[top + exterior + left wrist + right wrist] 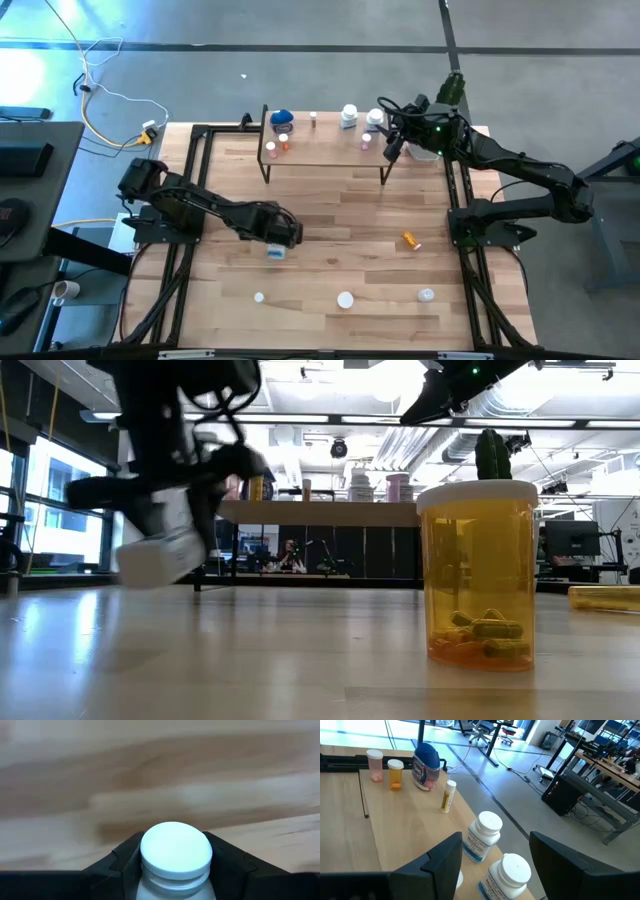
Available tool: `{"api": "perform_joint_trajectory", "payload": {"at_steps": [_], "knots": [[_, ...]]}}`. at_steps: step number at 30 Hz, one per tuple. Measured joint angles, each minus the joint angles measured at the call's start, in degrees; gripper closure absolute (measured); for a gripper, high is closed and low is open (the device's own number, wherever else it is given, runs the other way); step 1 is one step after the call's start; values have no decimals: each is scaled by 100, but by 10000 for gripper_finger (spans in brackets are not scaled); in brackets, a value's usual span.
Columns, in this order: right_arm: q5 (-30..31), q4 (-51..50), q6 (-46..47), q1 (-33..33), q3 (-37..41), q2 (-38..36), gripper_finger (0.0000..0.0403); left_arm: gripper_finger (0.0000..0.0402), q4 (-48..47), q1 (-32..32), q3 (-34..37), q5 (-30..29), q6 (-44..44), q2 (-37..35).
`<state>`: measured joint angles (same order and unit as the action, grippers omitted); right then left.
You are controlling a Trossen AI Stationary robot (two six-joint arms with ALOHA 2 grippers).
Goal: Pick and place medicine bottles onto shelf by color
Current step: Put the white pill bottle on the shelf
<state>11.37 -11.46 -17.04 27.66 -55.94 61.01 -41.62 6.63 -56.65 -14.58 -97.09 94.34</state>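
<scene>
My left gripper (282, 236) is shut on a white bottle (276, 252) over the middle left of the table; the low view shows the bottle (160, 560) too. My right gripper (392, 150) is open and empty above the right end of the shelf (325, 152). On the shelf stand a blue-lidded jar (426, 765), a pink bottle (374, 764), an orange bottle (395, 772), a small yellow vial (448, 796) and two white bottles (482, 835) (509, 872). An orange bottle (411, 240) lies on its side on the table. My left gripper pinches the white bottle between its two fingers (125, 862), which stand on either side of it at the white cap (175, 845) and the neck below it. The fingers come from above. In the low view the bottle hangs tilted, clear of the table.
Three white-capped bottles (259, 297) (345, 299) (427, 294) stand near the table's near edge. One is an orange bottle of capsules (478, 575), close in the low view. A green plant (492, 455) shows behind it. Black frame rails (190, 190) run along both table sides.
</scene>
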Motion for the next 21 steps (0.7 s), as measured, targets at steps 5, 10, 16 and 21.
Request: {"api": "perform_joint_trajectory", "payload": {"at_steps": [5,10,16,21], "knots": [[1,15,0,2,0,0,181,234,-5,-125,-297,-768,427,-91],[1,14,-40,2,0,0,181,235,-1,-302,-693,-1537,1171,-93],[1,13,-151,0,0,0,181,235,-7,-664,-977,-1955,2102,-91],[1,13,-149,0,0,0,181,234,373,-867,-1138,-2325,2771,-91]]}}
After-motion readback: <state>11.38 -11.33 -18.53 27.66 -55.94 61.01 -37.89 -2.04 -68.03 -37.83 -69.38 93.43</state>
